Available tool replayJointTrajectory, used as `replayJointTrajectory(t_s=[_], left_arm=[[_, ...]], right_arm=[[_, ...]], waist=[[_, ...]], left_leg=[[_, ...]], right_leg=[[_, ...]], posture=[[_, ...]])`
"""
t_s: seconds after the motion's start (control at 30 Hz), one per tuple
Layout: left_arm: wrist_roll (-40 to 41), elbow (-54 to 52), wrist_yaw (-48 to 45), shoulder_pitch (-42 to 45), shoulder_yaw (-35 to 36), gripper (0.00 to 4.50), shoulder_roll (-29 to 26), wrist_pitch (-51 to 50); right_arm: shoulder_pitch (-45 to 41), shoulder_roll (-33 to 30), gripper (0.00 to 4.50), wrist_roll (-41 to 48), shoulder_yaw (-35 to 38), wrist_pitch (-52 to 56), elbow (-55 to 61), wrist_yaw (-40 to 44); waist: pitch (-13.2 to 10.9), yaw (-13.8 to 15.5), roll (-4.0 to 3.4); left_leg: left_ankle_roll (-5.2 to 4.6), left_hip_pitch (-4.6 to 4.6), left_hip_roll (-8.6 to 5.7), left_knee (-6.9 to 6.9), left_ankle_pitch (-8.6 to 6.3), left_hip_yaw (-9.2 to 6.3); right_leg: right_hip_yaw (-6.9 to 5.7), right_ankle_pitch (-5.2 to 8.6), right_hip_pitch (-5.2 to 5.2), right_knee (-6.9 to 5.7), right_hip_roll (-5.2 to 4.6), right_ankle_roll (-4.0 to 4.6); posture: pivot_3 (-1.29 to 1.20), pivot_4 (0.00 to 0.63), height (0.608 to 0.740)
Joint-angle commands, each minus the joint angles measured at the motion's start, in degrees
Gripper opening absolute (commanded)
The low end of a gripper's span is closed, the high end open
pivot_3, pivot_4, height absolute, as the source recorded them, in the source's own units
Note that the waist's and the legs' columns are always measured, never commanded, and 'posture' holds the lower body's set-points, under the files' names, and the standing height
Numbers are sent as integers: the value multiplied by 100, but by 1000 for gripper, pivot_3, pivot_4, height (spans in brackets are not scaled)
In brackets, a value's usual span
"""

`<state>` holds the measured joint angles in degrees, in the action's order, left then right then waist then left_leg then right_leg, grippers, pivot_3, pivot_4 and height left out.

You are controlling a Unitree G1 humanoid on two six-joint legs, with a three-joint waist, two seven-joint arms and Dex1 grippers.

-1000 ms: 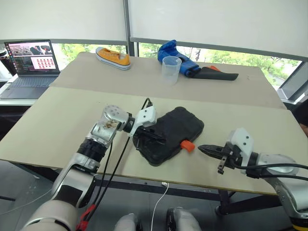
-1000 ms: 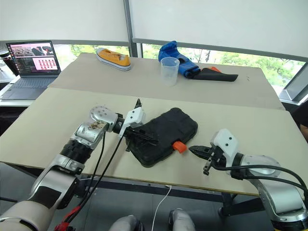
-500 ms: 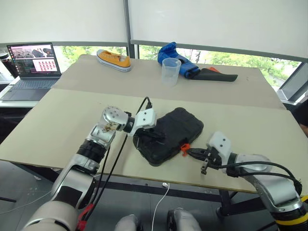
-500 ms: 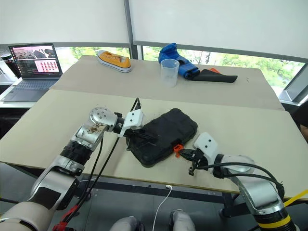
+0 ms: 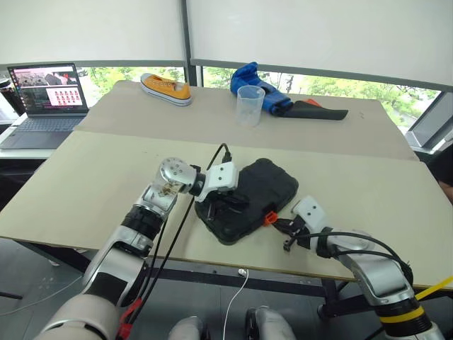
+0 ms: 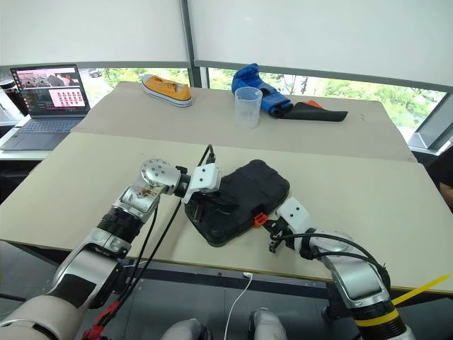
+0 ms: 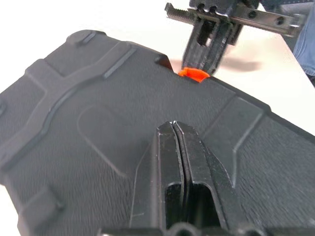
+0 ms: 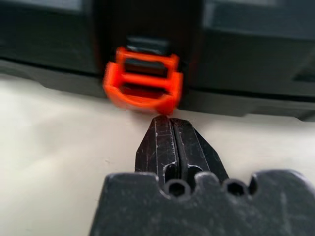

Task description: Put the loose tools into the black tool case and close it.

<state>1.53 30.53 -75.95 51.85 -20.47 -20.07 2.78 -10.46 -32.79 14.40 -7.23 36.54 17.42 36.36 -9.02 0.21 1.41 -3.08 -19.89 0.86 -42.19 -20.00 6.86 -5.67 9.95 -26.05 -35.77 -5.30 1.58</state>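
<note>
As head views showed, black tool case (image 5: 248, 200) lay folded shut near table's front edge, no loose tools outside. Left wrist: left gripper (image 7: 175, 129), fingers together, pressed lid. Right wrist: right gripper (image 8: 171, 125), closed and empty, just below orange latch (image 8: 143, 82); latching left.

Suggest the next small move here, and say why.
Probably nudge the right gripper forward to press the orange latch shut: its closed fingers sit just short of the latch, which sticks out from the flat black plastic tool case, while the shut left gripper rests on the lid.
</note>
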Motion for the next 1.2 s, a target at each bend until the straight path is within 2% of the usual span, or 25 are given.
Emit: replayJointTrajectory(t_s=[0.03, 0.17, 0.33, 0.37, 0.77, 0.97, 1.1, 1.17, 1.2], left_arm=[[-357, 303, 27, -84, -291, 87, 52, 72], [-615, 477, 157, -86, -436, 87, 39, 675], [-907, 721, 199, -66, -588, 87, -8, 1232], [-937, 773, 212, -57, -591, 87, -2, 1289], [-902, 947, 241, -133, -491, 87, -51, 1282], [-795, 785, 292, -261, -388, 87, -123, 1072], [-537, 507, 214, -418, -113, 87, -370, 568], [-267, 269, 37, -517, 104, 583, -571, 82], [-60, 78, -80, -580, 266, 757, -726, -253]], right_arm=[[-38, 117, 0, 373, 304, 339, 535, -38], [-55, 309, 0, 793, 472, 731, 1044, -45], [-213, 260, 0, 744, 625, 697, 1219, -104], [-245, 241, 0, 765, 660, 722, 1225, -101], [-419, 227, 0, 880, 667, 813, 1158, -103], [-472, 77, 0, 813, 621, 674, 987, -11], [-394, -208, 0, 941, 791, 749, 1043, 214], [-317, -411, 0, 1157, 1013, 834, 1134, 402], [-242, -567, 583, 1307, 1169, 822, 1183, 597]], waist=[[0, 9, 0], [0, 2, 0], [3, -25, -5], [3, -28, -5], [12, -93, -9], [82, -82, -18], [99, -98, -16], [99, -123, -15], [99, -133, -15]], left_leg=[[-2, -3, -1, 0, -1, 0], [-7, -6, 0, 0, -4, -1], [-7, -1, 0, 1, -4, 0], [-8, -1, 0, 1, -5, 1], [-26, 8, 1, 0, -12, 2], [-30, 15, 1, 12, -14, 2], [-28, 15, 2, 18, -13, 2], [-28, 14, 3, 20, -13, 3], [-28, 16, 4, 23, -13, 3]], right_leg=[[-1, -8, -1, 1, -1, 13], [-1, -6, -4, 3, 0, 10], [2, -4, -4, 1, 0, 7], [2, 11, -4, 1, 0, -19], [11, 8, -1, -10, -8, -30], [11, 9, 2, -6, -9, -30], [11, 12, 0, -1, -8, -26], [11, 12, -1, 1, -6, -26], [12, 12, -3, 1, -2, -25]], posture=[[0, 150, 724], [0, 150, 724], [0, 150, 724], [0, 150, 724], [0, 150, 724], [0, 150, 724], [0, 150, 724], [0, 150, 724], [0, 150, 724]])
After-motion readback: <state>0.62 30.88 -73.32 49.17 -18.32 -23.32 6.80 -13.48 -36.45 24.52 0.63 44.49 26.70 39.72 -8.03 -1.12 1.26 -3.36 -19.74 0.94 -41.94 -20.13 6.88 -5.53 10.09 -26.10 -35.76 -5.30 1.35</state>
